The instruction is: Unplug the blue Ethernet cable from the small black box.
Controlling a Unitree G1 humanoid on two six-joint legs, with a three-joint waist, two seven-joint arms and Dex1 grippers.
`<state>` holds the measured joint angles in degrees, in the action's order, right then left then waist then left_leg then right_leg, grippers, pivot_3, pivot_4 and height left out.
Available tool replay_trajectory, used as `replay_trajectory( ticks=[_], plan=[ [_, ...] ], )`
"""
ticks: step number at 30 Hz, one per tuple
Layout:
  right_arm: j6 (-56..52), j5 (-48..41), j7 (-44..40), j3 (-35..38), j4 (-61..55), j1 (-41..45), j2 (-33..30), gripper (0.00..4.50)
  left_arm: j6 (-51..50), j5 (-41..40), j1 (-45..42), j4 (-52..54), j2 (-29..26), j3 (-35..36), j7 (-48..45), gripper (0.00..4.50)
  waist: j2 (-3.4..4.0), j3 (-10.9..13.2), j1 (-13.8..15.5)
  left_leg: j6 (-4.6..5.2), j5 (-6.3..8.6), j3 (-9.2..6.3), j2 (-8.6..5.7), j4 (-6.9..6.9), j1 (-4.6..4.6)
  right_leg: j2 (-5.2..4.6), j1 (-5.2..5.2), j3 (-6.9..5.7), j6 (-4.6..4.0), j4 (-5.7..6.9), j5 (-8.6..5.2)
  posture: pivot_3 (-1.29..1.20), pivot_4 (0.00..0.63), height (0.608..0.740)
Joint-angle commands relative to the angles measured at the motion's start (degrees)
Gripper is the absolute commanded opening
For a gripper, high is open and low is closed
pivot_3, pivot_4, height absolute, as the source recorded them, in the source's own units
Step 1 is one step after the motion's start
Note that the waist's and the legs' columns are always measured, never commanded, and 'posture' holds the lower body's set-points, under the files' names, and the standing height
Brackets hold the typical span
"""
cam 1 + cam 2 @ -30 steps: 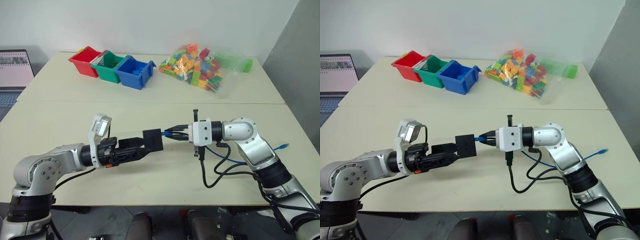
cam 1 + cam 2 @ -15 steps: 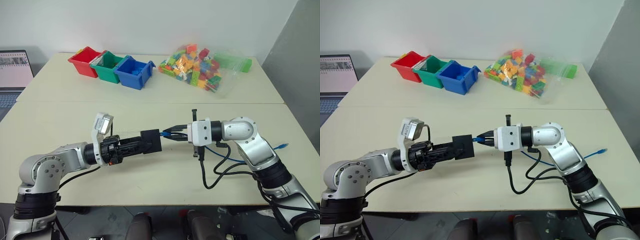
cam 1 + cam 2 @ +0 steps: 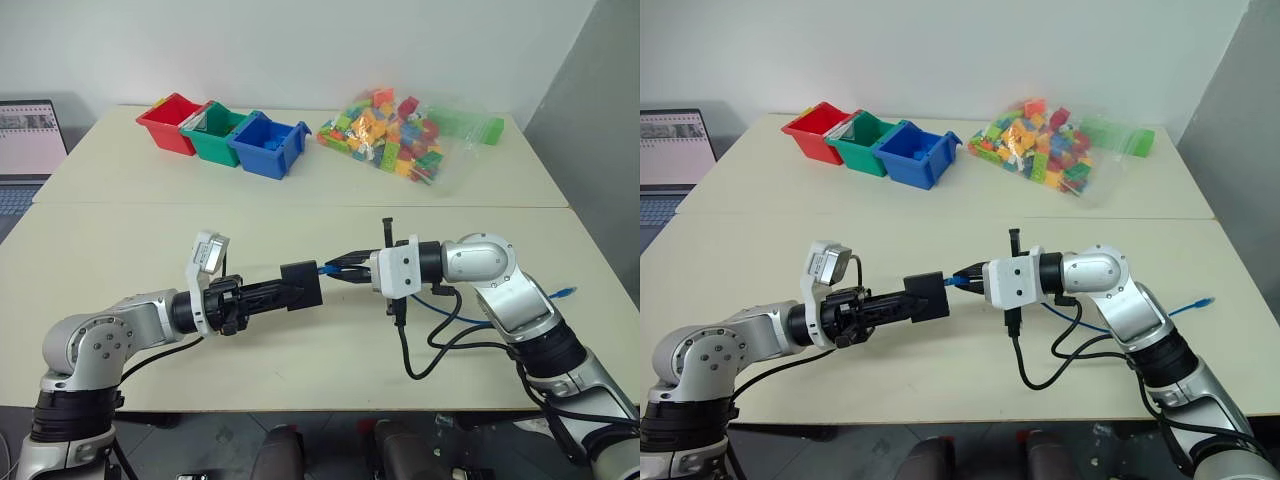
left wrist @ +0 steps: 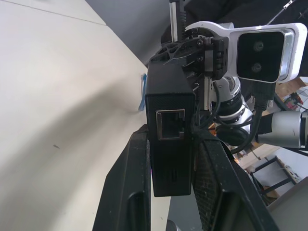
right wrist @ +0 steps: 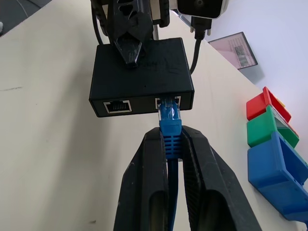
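While you look down from the head, your left gripper (image 3: 285, 291) clamps the small black box (image 3: 301, 283) above the table (image 3: 300, 350). Along your left wrist, both fingers (image 4: 129, 192) press its sides. Along your right wrist, the right gripper (image 5: 172, 139) pinches the blue Ethernet cable (image 5: 170, 126), plug seated in the box.

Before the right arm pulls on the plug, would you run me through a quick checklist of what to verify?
1. Left gripper clamped on the small black box: ok.
2. Right gripper closed around the plug of the blue Ethernet cable: ok.
3. Plug out of the port: not ok, it sits in the box's right-hand port.
4. Plug's latch tab pressed: cannot tell.
5. Box held off the table: ok.
6. Cable slack behind the right arm: ok, it lies loose on the table.
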<state>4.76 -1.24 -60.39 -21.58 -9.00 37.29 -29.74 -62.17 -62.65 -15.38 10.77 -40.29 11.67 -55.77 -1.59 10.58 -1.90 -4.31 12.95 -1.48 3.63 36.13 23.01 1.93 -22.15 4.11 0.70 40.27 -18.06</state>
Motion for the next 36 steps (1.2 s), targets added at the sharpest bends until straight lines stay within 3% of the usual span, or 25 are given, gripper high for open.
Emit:
replay_trajectory(
  ticks=[1,4,10,15,27,36],
  plan=[
    [-0.8,-0.6,-1.1,0.4,-3.7,0.2,-0.7,1.55,0.0,-0.5,0.0,1.1,-0.6,0.3,-0.8,0.80,0.00,0.0,0.0,0.00,0.00,-0.01,0.00,0.00,0.00,0.00,0.00,-0.01,0.00,0.00,0.00,0.00,0.150,0.740],
    [-9.5,-7.0,-3.2,2.1,-7.5,-0.2,-1.3,2.34,1.7,2.3,0.4,1.9,-3.4,-1.8,-4.6,0.80,0.00,0.0,0.0,0.00,0.00,-0.01,0.01,0.00,0.00,0.00,0.00,0.00,0.00,0.00,0.00,0.00,0.150,0.740],
    [-40.0,-28.1,0.3,10.0,-10.3,-1.6,0.1,2.37,10.0,10.5,0.7,2.0,-9.2,-6.4,-14.6,0.80,0.01,0.0,0.0,0.00,0.00,-0.02,0.00,-0.01,0.00,-0.02,0.00,-0.01,-0.02,0.00,-0.01,0.00,0.150,0.740],
    [-56.0,-40.4,4.1,13.6,-10.9,-4.4,2.6,2.37,12.7,12.2,-0.5,0.7,-9.8,-7.0,-18.0,0.80,0.01,0.0,0.0,0.01,0.01,0.01,0.00,-0.04,0.01,-0.02,-0.02,-0.01,-0.09,-0.01,-0.06,0.00,0.150,0.740],
    [-59.3,-43.3,11.0,12.0,-11.6,-8.1,9.1,2.37,12.8,11.7,-0.9,0.8,-9.5,-6.2,-18.7,0.79,0.02,0.0,-0.4,0.02,0.01,0.02,0.01,-0.07,0.06,0.03,-0.11,0.00,0.18,-0.01,-0.23,0.00,0.150,0.740],
    [-59.8,-43.6,11.9,12.1,-9.8,-7.4,10.0,2.37,12.9,11.6,-0.8,1.0,-9.7,-5.9,-18.8,0.79,0.03,0.0,-0.5,0.02,0.01,0.01,0.02,-0.07,0.06,0.04,-0.12,-0.01,0.19,-0.01,-0.24,0.00,0.150,0.740]
  ],
)
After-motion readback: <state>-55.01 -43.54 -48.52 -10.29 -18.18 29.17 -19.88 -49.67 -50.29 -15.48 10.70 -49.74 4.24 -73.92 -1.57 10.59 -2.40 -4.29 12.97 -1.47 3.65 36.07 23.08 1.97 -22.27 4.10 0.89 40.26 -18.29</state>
